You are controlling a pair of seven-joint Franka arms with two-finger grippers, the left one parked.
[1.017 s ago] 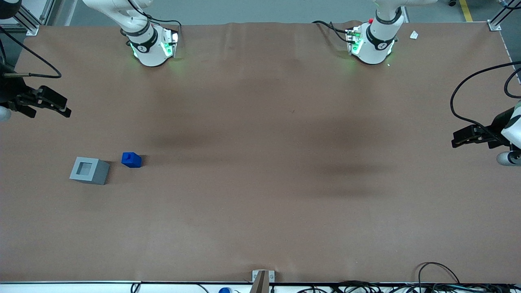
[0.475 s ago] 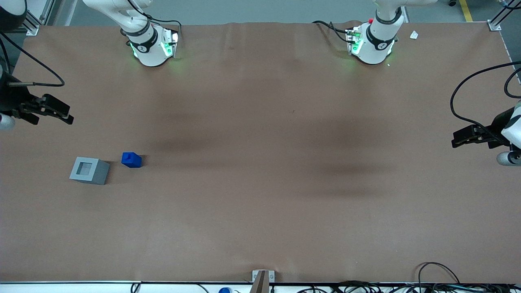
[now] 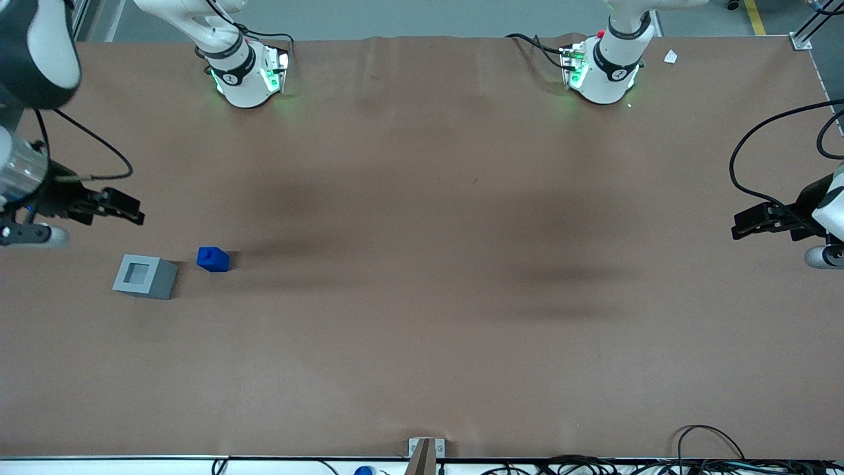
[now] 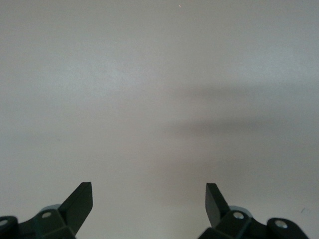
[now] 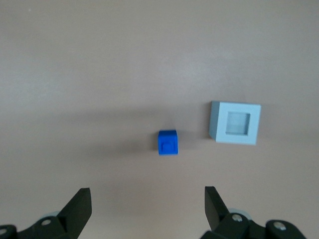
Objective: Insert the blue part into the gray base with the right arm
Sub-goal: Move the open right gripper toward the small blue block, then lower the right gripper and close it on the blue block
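Since a second ago the right arm [image 3: 33,59] has swung in over the worktop [image 3: 422,330], carrying its gripper [image 3: 128,211] nearer to the front camera and closer to the two parts, which have not shifted at all. The gripper now hangs in the air near the gray base [image 3: 144,276], a little farther from the front camera than it, and touches nothing.

In the right wrist view its fingers [image 5: 79,206] stand wide apart and empty, with bare worktop between them.

The blue part [image 3: 213,258] rests on the worktop just beside the gray base, a small gap between them, on the side toward the parked arm's end. Its raised stub faces up. The base sits upright with its square hole open to the top, and nothing is in it.

This looks like the approach step, before any grasp. In the right wrist view the blue part [image 5: 168,142] lies ahead of the fingers and roughly midway between their lines, with the gray base [image 5: 235,122] off to one side, so the heading seems about right.

The next move likely calls for carrying the gripper on until it is over the blue part, then lowering with the fingers straddling the block before closing. The base is close enough that one finger should be kept clear of its wall.
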